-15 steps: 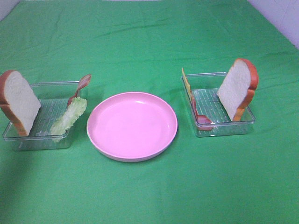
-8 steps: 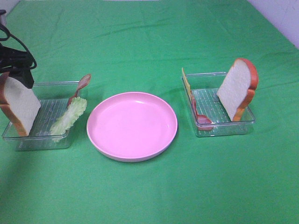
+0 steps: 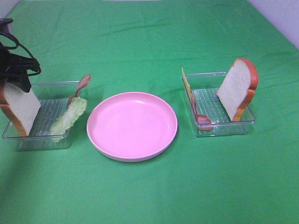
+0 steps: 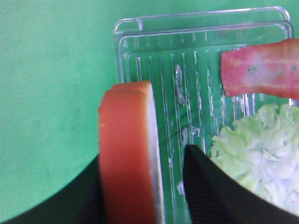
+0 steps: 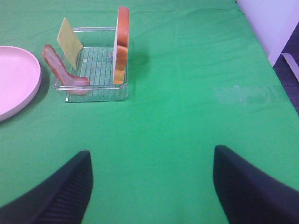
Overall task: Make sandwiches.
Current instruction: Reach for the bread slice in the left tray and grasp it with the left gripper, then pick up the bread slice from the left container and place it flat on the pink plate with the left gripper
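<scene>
Bread (image 4: 126,158), propped upright in the left tray (image 3: 58,84) for pinching, is being straddled by unclosed left fingers (image 4: 210,191); right fingers (image 5: 56,196) are being held open.

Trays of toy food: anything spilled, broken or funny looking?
Nothing stands out. The left bread slice and right bread slice stand on edge; lettuce and bacon lean on the wall of the left tray.

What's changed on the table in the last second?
The left gripper came in from the left edge and down over the upright bread slice in the left tray, jaws straddling its crust, not yet clamped. The pink plate and right tray stayed put.
</scene>
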